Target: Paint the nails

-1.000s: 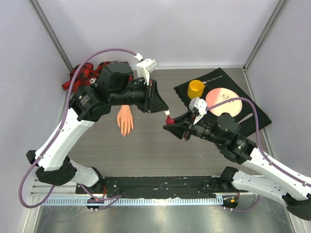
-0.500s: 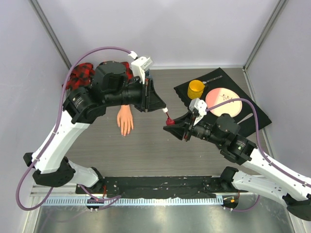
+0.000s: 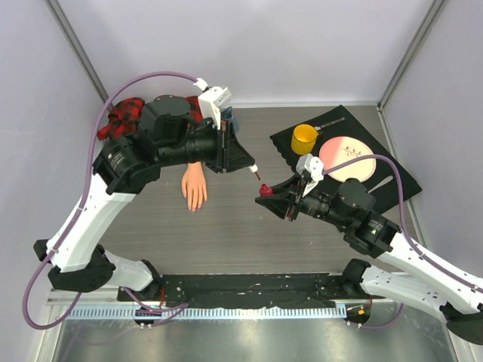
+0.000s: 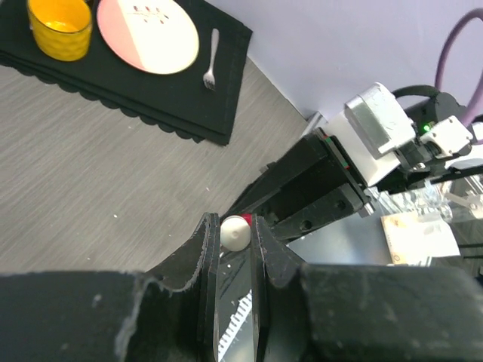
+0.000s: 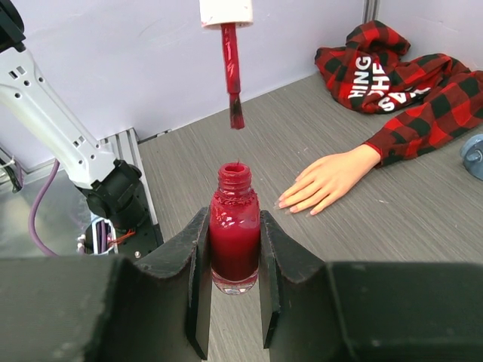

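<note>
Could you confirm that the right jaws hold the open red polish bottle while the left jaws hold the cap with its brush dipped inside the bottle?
Not quite: the brush hangs from the cap above the bottle, clear of its neck, as the right wrist view shows. The rest is right.

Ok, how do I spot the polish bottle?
Look at the middle of the grey table. The right tool grips a small glass bottle there. It is open and full of dark red polish, unlike the yellow cup.
</note>
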Available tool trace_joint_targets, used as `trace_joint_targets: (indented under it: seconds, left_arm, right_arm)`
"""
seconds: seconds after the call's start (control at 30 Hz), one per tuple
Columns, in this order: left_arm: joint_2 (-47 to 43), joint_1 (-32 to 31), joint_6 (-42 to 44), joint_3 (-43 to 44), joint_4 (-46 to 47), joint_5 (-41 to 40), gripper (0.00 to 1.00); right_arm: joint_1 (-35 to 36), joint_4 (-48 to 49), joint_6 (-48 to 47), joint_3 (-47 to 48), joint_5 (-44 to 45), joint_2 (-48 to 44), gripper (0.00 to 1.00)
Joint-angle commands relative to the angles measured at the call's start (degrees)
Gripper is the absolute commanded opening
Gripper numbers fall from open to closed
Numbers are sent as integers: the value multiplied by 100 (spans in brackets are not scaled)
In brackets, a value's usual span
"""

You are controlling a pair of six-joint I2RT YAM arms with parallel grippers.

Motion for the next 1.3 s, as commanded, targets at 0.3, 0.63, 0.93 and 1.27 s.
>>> trace_joint_targets:
  seconds: [0.3, 0.63, 0.93, 1.27]
  left_arm:
    - [-1479, 46, 352, -3035, 1204, -2955, 0]
    - [-2019, 501, 2181, -5613, 2921, -1947, 0]
    - [-1008, 1389, 3304, -5684, 3333, -504, 0]
    - [-454, 1934, 4571, -6176, 3773, 481, 0]
  right_arm:
    - [4, 53, 217, -688, 1358, -1594, 1]
    - [4, -300, -91, -821, 1402, -1868, 1]
    - [4, -159, -56, -874, 1253, -1762, 1]
    - [13, 114, 58, -1076, 1016, -1833, 1]
